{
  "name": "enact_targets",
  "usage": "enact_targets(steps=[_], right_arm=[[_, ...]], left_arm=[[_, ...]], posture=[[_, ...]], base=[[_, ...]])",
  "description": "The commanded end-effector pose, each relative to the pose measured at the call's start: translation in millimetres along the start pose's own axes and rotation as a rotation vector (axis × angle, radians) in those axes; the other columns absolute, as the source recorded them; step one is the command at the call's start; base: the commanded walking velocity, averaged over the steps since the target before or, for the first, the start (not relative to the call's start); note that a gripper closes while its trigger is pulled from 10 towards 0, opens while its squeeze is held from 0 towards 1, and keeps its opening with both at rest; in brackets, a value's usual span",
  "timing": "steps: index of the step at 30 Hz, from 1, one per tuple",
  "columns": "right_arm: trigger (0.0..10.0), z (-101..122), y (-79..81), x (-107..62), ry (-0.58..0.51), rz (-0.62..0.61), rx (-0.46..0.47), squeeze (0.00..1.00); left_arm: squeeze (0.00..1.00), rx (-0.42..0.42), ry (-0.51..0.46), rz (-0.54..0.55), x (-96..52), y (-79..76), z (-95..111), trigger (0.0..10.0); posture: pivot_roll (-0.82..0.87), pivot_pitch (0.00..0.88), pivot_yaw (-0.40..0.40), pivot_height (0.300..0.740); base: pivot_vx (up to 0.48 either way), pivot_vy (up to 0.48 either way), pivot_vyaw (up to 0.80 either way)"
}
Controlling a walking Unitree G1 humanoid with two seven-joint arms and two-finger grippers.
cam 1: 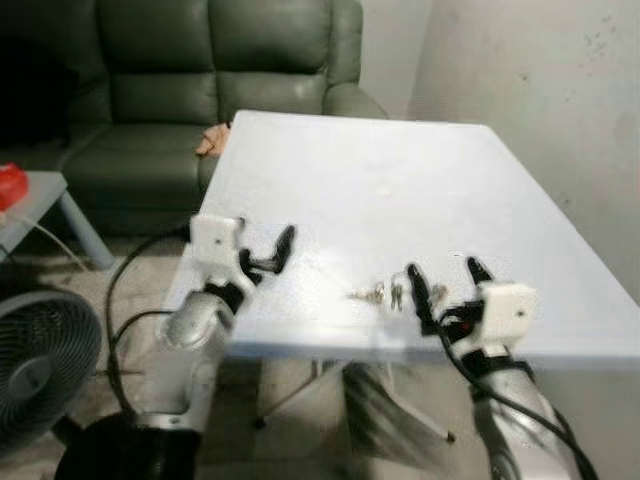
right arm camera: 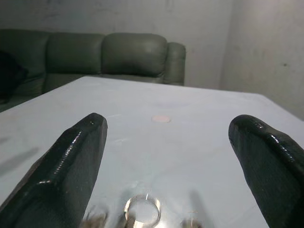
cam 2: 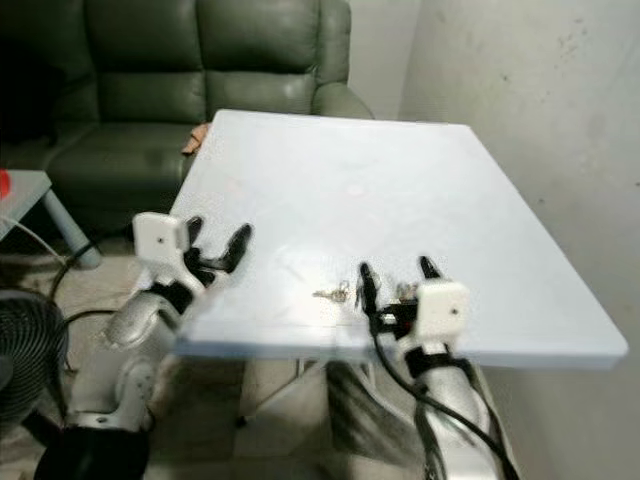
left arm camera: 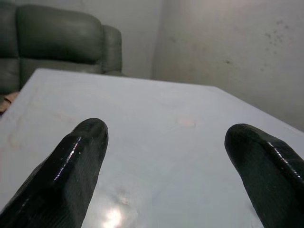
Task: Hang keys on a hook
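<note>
White table (cam 1: 400,180) stands before a green sofa (cam 1: 200,70); your keys (cam 1: 378,293) lie near its front edge. Right gripper (cam 1: 444,283) hovers close by them, jaws apart. Left gripper (cam 1: 262,245) hovers at the left edge, jaws apart

Keys (cam 2: 336,293): laid near the counter's (cam 2: 400,190) front edge.
Right claw (cam 2: 394,274): held spread at that edge, just beside the keys.
Left claw (cam 2: 217,240): held spread at the front left corner.
</note>
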State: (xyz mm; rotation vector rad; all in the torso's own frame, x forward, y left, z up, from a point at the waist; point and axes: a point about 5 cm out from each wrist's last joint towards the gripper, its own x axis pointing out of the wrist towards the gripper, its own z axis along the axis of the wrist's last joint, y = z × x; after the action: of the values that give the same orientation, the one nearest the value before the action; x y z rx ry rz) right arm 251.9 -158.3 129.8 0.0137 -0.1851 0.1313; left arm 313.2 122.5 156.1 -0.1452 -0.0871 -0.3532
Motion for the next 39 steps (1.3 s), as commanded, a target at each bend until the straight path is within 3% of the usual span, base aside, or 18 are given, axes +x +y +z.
enact_targets(steps=[1, 11, 22, 32, 39], right_arm=[[10.0, 2.2, 5.7, 1.7, -0.009, 0.016, 0.011, 0.0], [10.0, 0.9, 5.6, 5.3, 0.019, 0.09, -0.028, 0.0], [10.0, -0.5, -11.1, 18.5, 0.055, 0.221, -0.146, 0.0], [10.0, -9.0, -21.0, 40.3, 0.1, 0.318, -0.196, 0.0], [10.0, -12.7, -31.9, 41.4, 0.124, 0.374, -0.186, 0.0]], left_arm=[[0.0, 0.019, -0.005, 0.036, -1.7, 6.5, 2.3, 10.0], [0.0, 0.048, -0.04, 0.019, -4.5, 0.8, -0.2, 10.0], [0.0, 0.087, -0.049, -0.046, -12.5, -6.6, -7.6, 10.0], [0.0, 0.117, 0.003, -0.291, -27.7, -46.8, -22.3, 10.0], [0.0, 0.118, 0.031, -0.346, -34.7, -53.9, -23.7, 10.0]], posture=[[-0.11, 0.032, -0.041, 0.74], [-0.1, 0.025, -0.053, 0.74], [-0.1, 0.024, -0.077, 0.74], [-0.09, 0.087, -0.08, 0.74], [-0.1, 0.12, -0.061, 0.74]], base=[[0.0, 0.0, 0.0], [0.0, 0.0, 0.0], [0.0, 0.0, 0.0], [0.0, 0.0, 0.0], [0.0, 0.0, 0.0]])
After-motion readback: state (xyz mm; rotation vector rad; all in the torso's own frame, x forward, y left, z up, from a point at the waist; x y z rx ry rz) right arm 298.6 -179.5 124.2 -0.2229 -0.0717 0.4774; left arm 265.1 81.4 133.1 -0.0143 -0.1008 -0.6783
